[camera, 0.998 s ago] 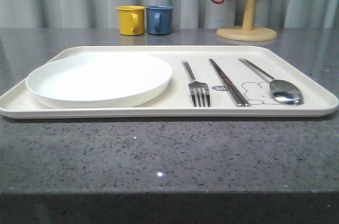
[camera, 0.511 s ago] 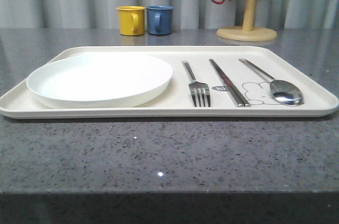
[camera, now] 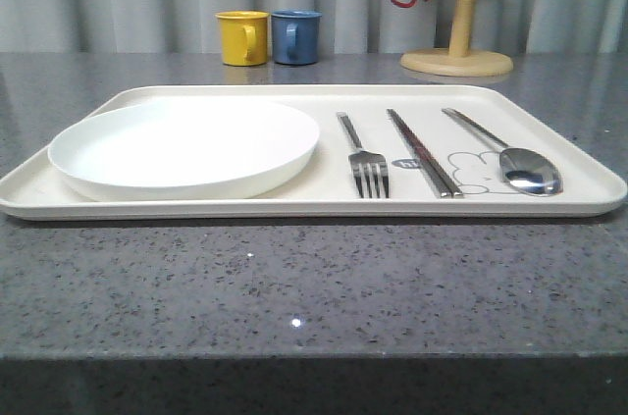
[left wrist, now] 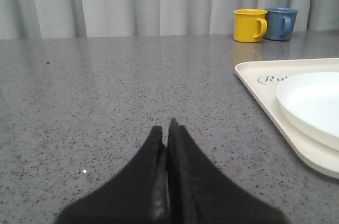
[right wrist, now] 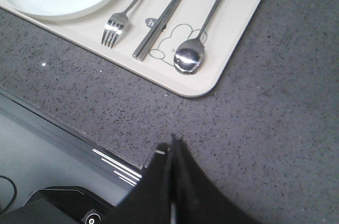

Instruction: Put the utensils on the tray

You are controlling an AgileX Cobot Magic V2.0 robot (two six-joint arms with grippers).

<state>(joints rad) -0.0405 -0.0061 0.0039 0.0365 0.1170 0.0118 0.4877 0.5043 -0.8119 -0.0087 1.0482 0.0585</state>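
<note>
Lying on one tray (camera: 549, 201) are one fork (camera: 365, 166), one chopstick pair (camera: 422, 152), one spoon (camera: 528, 170) and one plate (camera: 184, 148); three mugs are sitting beyond. Both grippers, left (left wrist: 167, 128) and right (right wrist: 172, 142), are hovering with jaws clenched, gripping nothing.

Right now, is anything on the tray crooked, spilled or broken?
Nothing stands out. The white plate lies flat on the tray, and the fork, chopsticks and spoon lie side by side in a neat row. Nothing looks spilled or broken. Both grippers, left and right, are shut and away from the tray.
</note>
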